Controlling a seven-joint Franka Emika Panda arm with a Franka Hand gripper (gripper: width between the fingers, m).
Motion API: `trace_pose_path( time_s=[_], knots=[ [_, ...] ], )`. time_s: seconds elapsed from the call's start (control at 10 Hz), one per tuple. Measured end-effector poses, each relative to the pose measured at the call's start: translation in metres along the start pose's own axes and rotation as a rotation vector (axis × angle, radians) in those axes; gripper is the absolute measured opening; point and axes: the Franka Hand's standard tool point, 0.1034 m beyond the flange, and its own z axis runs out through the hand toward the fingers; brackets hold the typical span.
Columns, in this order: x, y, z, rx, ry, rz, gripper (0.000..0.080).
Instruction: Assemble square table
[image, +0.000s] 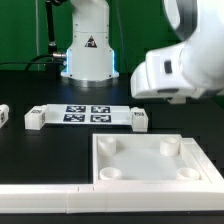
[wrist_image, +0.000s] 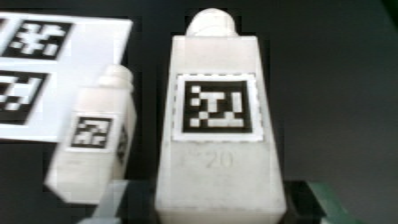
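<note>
In the wrist view my gripper (wrist_image: 214, 206) is shut on a white table leg (wrist_image: 217, 110). The leg has a black-white tag on its face and is held above the table. One finger (wrist_image: 111, 200) shows on each side of it. A second leg (wrist_image: 98, 130) lies on the table below, next to the marker board (wrist_image: 45, 60). In the exterior view the square tabletop (image: 100, 165) lies at the front right, rim and round sockets up. Legs lie at both ends of the marker board (image: 88, 113), one (image: 36, 118) at the left end and one (image: 138, 120) at the right. The arm's hand (image: 170, 72) hides its fingers and the held leg.
Another leg (image: 3, 113) lies at the exterior view's far left edge. The long white border bar (image: 45, 200) runs along the front. The robot base (image: 88, 50) stands at the back.
</note>
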Motion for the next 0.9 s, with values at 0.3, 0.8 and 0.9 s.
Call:
trace_pose_path(
  time_s=[0.3, 0.8, 0.9],
  knots=[
    [0.013, -0.001, -0.010, 0.013, 0.125, -0.018, 0.0287],
    [0.017, 0.021, -0.055, 0.028, 0.517, -0.087, 0.0287],
    [0.019, 0.023, -0.058, 0.028, 0.589, -0.084, 0.0287]
  ],
)
